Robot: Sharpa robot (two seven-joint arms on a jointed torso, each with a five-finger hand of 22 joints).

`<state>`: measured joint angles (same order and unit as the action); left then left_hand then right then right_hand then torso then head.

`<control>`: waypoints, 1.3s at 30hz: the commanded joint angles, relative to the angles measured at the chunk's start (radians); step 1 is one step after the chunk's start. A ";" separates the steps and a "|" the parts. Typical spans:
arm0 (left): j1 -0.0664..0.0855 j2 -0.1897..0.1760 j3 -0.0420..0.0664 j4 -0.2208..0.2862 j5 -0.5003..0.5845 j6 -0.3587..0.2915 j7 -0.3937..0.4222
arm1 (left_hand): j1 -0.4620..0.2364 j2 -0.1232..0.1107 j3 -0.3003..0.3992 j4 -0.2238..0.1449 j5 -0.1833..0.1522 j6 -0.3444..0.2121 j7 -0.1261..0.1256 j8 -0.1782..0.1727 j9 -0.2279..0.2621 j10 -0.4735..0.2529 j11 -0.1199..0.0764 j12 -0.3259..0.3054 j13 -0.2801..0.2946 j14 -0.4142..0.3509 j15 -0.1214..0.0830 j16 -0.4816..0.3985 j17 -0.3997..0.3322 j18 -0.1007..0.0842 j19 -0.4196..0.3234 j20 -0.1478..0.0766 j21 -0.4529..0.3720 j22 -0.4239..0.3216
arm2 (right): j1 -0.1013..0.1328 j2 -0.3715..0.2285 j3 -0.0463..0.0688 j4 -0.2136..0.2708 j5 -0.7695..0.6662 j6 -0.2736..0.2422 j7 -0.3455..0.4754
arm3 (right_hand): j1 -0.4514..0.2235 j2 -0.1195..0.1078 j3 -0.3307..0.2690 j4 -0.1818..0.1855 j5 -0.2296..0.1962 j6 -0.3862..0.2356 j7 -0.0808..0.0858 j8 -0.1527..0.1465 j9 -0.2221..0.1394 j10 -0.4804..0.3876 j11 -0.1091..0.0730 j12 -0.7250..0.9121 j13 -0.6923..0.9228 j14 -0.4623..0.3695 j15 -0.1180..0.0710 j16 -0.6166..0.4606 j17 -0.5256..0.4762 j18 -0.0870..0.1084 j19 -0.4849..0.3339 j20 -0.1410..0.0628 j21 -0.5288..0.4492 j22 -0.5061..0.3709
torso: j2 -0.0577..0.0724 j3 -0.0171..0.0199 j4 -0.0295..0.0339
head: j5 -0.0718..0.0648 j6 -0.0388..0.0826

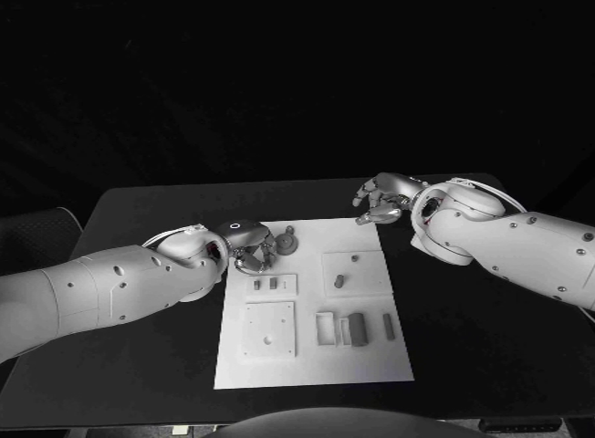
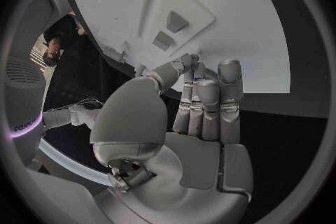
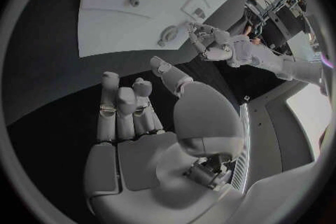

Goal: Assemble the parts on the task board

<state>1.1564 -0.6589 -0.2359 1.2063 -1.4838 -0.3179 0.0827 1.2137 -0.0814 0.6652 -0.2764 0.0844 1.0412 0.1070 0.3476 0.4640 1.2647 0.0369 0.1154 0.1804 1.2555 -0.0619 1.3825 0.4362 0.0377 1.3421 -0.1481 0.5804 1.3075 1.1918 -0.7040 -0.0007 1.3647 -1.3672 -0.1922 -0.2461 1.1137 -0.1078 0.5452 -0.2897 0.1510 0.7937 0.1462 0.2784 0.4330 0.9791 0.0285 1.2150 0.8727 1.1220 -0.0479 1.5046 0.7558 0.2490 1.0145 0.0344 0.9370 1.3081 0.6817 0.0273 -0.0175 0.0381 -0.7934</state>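
Left hand point(image 1: 249, 245) hides whatever it may hold at task board point(image 1: 377, 360).

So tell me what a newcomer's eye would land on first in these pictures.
The white task board stands out in the middle of the black table, with small grey parts lying on it. The left hand is at the board's left edge, close by a round knobbed part. The right hand hangs over the table just beyond the board's far right corner, holding nothing.
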 commanded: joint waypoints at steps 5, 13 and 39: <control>-0.002 0.005 0.000 -0.013 0.001 0.016 0.000 | 0.002 0.009 0.006 0.001 0.003 0.003 0.001 0.004 0.001 0.040 0.009 0.005 0.017 -0.002 -0.005 -0.003 -0.002 0.106 -0.001 -0.009 -0.006 0.016 | 0.000 0.000 0.000 0.001 -0.004 0.012 0.005 | -0.005 0.000 -0.001 0.000 0.001 0.034 0.026 -0.006 -0.001 -0.047 0.032 0.006 -0.002 -0.001 0.001 0.002 -0.001 0.013 -0.001 -0.003 -0.005 0.017 | 0.000 0.0009 -0.0007 | 0.000 0.000; -0.010 0.022 0.000 -0.038 -0.007 0.023 0.003 | 0.002 0.010 0.007 0.001 0.003 0.003 0.002 0.003 0.001 0.040 0.009 0.004 0.017 -0.003 -0.005 -0.004 -0.002 0.106 -0.001 -0.009 -0.007 0.016 | 0.000 0.001 0.000 0.001 -0.004 0.012 0.005 | -0.005 0.001 -0.001 0.000 0.001 0.034 0.026 -0.006 -0.001 -0.047 0.032 0.006 -0.002 -0.001 0.001 0.002 -0.001 0.013 -0.001 -0.003 -0.005 0.017 | 0.000 0.0006 -0.0007 | -0.001 -0.001; -0.017 0.015 0.000 -0.039 -0.008 -0.016 0.009 | 0.003 0.010 0.007 -0.001 0.003 0.004 0.001 0.003 0.002 0.043 0.009 0.003 0.019 -0.004 -0.005 -0.004 -0.002 0.104 -0.002 -0.010 -0.008 0.016 | 0.000 0.001 0.000 0.001 -0.004 0.010 0.005 | -0.005 0.001 -0.001 0.000 0.001 0.034 0.026 -0.006 -0.001 -0.047 0.032 0.006 -0.002 -0.001 0.001 0.002 -0.001 0.013 -0.001 -0.003 -0.005 0.017 | 0.000 -0.0004 0.0001 | -0.002 -0.001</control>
<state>1.1466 -0.6427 -0.2312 1.1674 -1.4839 -0.3353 0.0933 1.2138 -0.0814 0.6687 -0.2761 0.0842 1.0409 0.1071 0.3477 0.4655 1.2647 0.0369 0.1112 0.1799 1.2522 -0.0583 1.3825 0.4354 0.0303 1.3402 -0.1538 0.5766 1.3077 1.1918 -0.7039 -0.0007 1.3650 -1.3672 -0.1916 -0.2462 1.1137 -0.1078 0.5451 -0.2897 0.1510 0.7934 0.1465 0.2785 0.4332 0.9791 0.0286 1.2150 0.8720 1.1220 -0.0479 1.5046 0.7558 0.2484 1.0145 0.0345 0.9370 1.3081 0.6816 0.0270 -0.0174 0.0358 -0.7951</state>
